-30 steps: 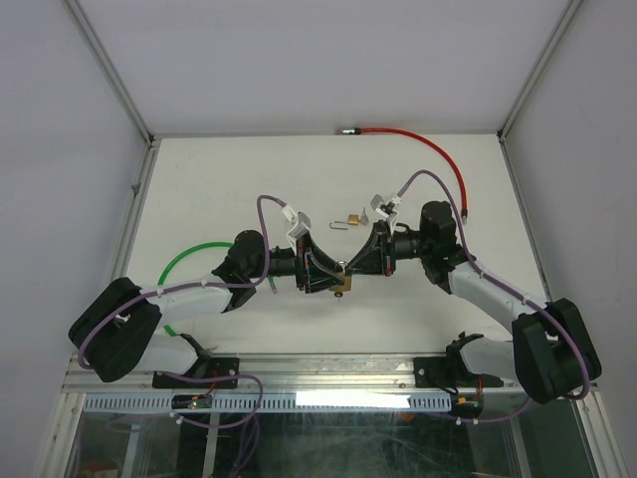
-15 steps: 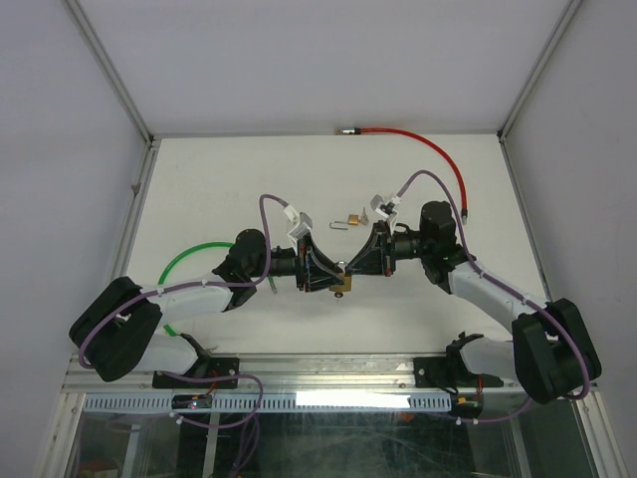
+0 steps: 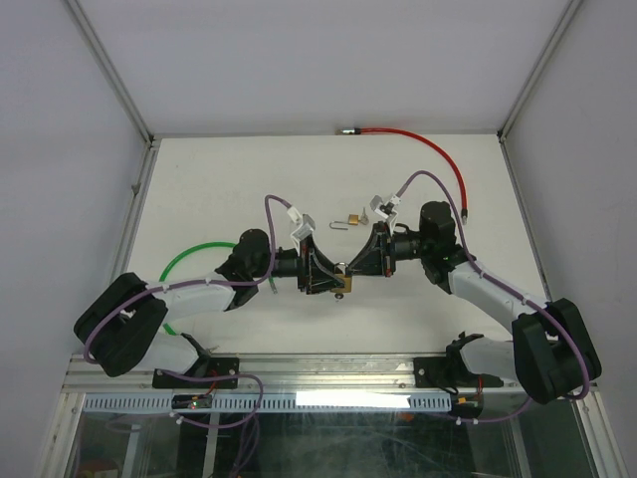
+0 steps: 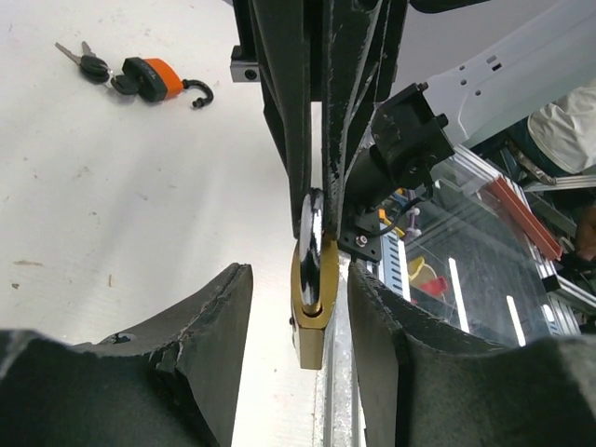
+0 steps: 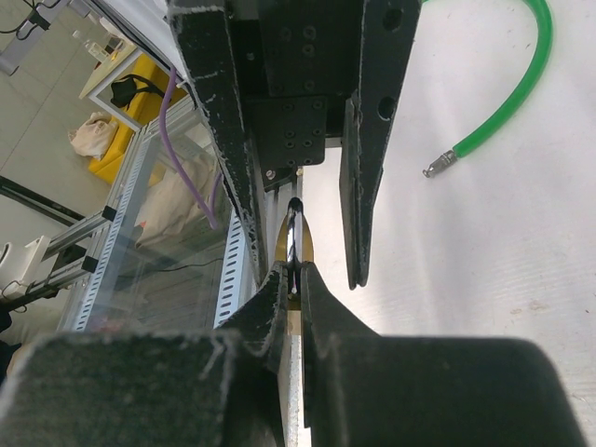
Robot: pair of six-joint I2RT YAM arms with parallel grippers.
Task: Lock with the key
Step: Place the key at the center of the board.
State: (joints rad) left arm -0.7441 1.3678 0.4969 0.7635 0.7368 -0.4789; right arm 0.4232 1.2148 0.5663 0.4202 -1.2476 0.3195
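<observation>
Top view: over the white table, the left gripper and right gripper meet at a small brass padlock with a steel shackle.

Left wrist view: the left fingers stand wide apart, flanking the padlock without touching it.

Right wrist view: the right fingers pinch it tight.

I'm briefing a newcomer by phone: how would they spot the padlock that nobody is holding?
On the white table, look just beyond where the arms meet at the centre. A small orange-bodied padlock lies flat there, shackle open, dark-headed keys at its end. The brass padlock nearby is gripped by the right gripper; this one lies untouched.
</observation>
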